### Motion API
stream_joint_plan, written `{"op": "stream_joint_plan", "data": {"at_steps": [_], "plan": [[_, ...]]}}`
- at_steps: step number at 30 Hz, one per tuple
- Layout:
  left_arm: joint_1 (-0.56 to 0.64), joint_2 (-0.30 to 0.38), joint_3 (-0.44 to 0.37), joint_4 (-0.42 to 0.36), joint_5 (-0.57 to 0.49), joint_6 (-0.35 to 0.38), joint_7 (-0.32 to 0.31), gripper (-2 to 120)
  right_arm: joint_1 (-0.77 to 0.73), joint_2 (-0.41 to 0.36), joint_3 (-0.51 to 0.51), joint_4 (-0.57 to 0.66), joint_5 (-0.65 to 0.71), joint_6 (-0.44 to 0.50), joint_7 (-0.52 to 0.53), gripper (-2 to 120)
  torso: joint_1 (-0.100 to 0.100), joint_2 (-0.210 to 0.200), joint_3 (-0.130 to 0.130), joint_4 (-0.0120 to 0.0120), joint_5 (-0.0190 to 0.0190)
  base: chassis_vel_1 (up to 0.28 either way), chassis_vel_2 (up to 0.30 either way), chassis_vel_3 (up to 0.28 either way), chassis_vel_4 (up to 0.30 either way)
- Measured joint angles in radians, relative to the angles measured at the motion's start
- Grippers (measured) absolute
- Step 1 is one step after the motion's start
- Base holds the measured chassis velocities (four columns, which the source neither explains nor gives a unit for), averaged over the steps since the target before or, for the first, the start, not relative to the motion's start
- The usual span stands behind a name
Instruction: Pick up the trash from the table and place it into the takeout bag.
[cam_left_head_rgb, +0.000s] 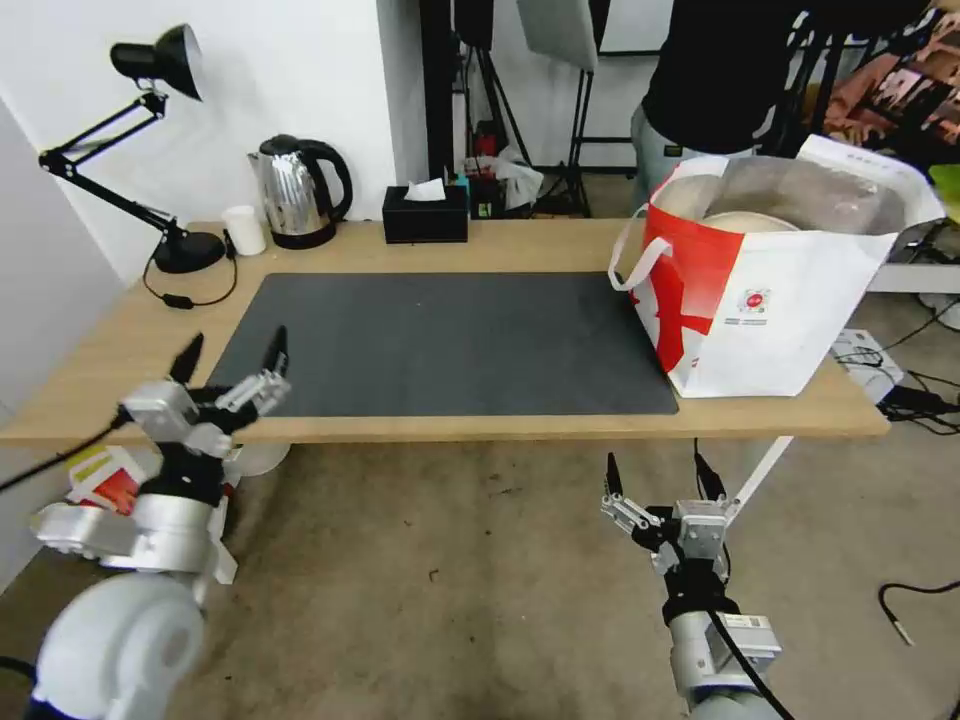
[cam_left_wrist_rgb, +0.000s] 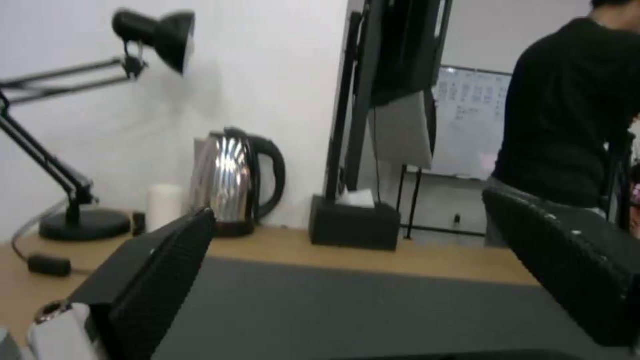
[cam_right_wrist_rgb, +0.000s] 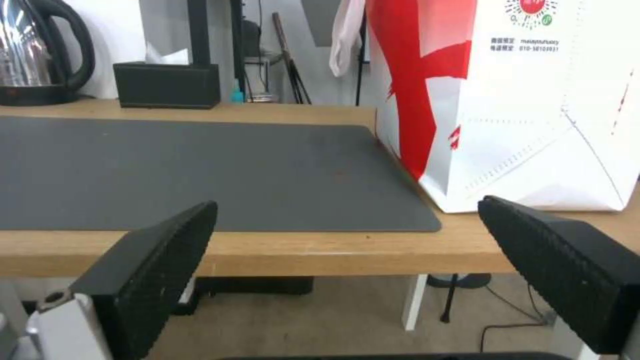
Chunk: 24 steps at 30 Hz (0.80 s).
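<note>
Judging by the bare mat (cam_left_head_rgb: 440, 340) and a bowl (cam_left_head_rgb: 745, 222) inside the bag (cam_left_head_rgb: 770, 290), both grippers, left (cam_left_head_rgb: 232, 368) and right (cam_left_head_rgb: 660, 478), spread empty, best stay clear.

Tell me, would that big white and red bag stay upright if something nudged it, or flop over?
The bag would probably slide or sag rather than topple: its base sits wide and flat on the table. Its creased walls look soft, so a push likely dents them. A beige bowl inside should add some steadying weight.
</note>
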Motion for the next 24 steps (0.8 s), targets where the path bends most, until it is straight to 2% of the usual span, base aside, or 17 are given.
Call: {"op": "stream_joint_plan", "data": {"at_steps": [8, 21, 24], "plan": [[0.027, -0.037, 0.05, 0.018, 0.055, -0.014, -0.002, 100, 0.0, 0.0, 0.0, 0.0, 0.0, 0.0, 0.0, 100, 0.0, 0.0, 0.0, 0.0, -0.0001, 0.0, 0.0, 0.0, 0.0], [0.08, -0.034, 0.071, 0.032, 0.114, -0.029, -0.008, 100, 0.0, 0.0, 0.0, 0.0, 0.0, 0.0, 0.0, 100, 0.0, 0.0, 0.0, 0.0, -0.0001, 0.0, 0.0, 0.0, 0.0], [0.092, -0.037, 0.088, 0.064, 0.129, -0.036, -0.009, 100, 0.0, 0.0, 0.0, 0.0, 0.0, 0.0, 0.0, 100, 0.0, 0.0, 0.0, 0.0, -0.0003, 0.0, 0.0, 0.0, 0.0]]}}
